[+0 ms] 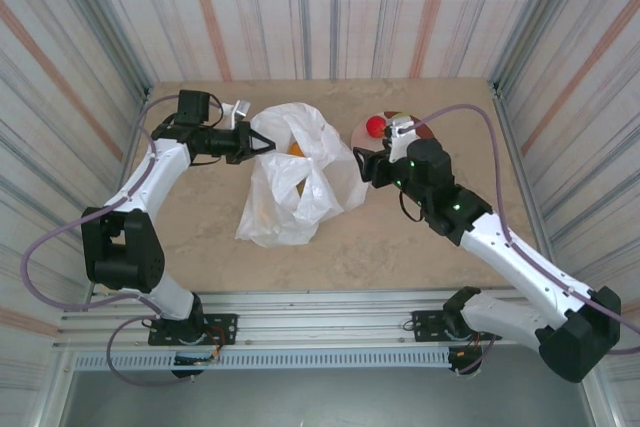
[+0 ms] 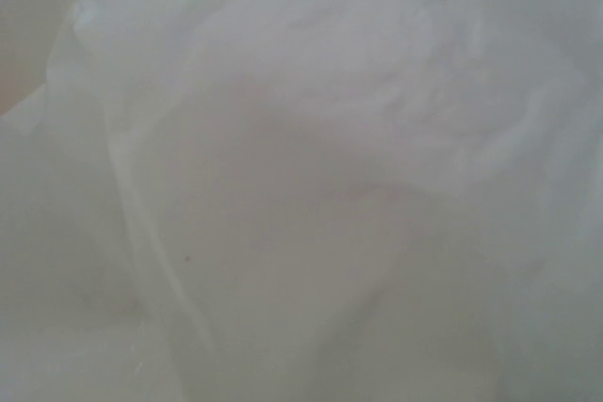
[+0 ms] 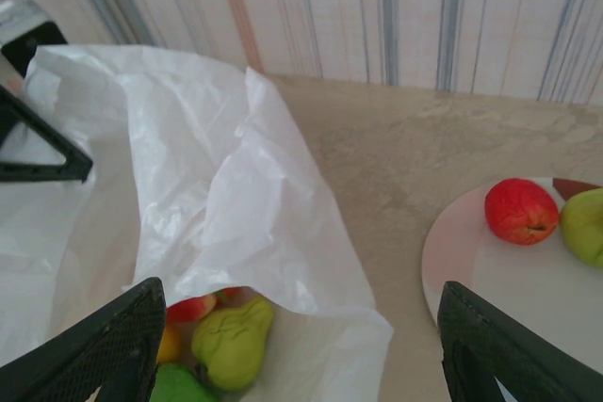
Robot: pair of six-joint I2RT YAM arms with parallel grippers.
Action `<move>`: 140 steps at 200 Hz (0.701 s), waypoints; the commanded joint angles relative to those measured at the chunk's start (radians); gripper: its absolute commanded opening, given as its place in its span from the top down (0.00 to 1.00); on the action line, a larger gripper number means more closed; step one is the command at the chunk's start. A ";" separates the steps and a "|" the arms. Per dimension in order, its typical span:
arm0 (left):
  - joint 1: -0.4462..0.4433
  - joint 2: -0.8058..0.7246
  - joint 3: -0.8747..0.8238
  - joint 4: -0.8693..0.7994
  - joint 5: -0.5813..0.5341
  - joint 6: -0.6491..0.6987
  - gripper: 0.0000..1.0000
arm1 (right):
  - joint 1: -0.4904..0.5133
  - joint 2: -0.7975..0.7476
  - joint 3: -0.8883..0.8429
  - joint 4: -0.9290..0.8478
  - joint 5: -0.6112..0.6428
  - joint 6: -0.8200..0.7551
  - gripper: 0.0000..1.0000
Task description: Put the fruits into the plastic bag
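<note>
**Bag mostly filled, two fruits left on the plate**

The plastic bag [image 1: 290, 192] lies crumpled at the middle of the surface [image 1: 200, 237], with its mouth lifted toward 12 o'clock. The left pincer [image 1: 255, 144] is clamped on the bag's rim at about the bag's 10 o'clock, propping the mouth up. Its wrist camera looks into white film at close range. The right pincer [image 3: 301, 327] hangs just over the bag's 3 o'clock edge, its jaws spread wide with nothing between them.

Several fruits already sit inside the bag. The right wrist view looks down through the opening at a green pear-shaped fruit [image 3: 231, 341], a red-and-yellow fruit [image 3: 193, 308] touching it, an orange fruit [image 3: 170, 345] and a second green fruit [image 3: 174, 385] at the frame's lower edge. More may lie under the folds, which hide the rest of the bag's inside.

The plate [image 3: 471, 270] stands near the bag, at about its 2 o'clock. On it a red fruit [image 3: 520, 211] and a green apple [image 3: 584, 225] lie touching, not yet bagged. Part of the plate is out of frame, so more may be there.

The task looks well past halfway. What is left is for the empty right pincer to fetch the two plate fruits, one at a time.
</note>
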 commanded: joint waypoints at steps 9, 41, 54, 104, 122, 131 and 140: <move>0.007 -0.034 -0.009 0.005 0.021 -0.002 1.00 | -0.030 -0.010 -0.012 -0.015 0.000 -0.006 0.22; 0.006 -0.032 -0.009 0.005 0.022 -0.002 1.00 | -0.069 0.021 -0.003 -0.050 0.101 0.034 0.17; 0.007 -0.033 -0.009 0.005 0.021 -0.004 1.00 | -0.105 0.040 -0.002 -0.063 0.124 0.053 0.14; 0.004 -0.035 -0.011 0.005 0.021 -0.004 1.00 | -0.281 0.201 0.023 -0.076 0.163 0.163 0.07; -0.001 -0.034 -0.010 0.005 0.017 -0.002 1.00 | -0.317 0.288 0.058 -0.066 0.142 0.170 0.06; -0.002 -0.034 -0.011 0.005 0.019 -0.002 1.00 | -0.328 0.337 0.083 -0.064 0.139 0.167 0.05; -0.002 -0.034 -0.009 0.005 0.020 -0.002 1.00 | -0.339 0.379 0.112 -0.067 0.134 0.161 0.05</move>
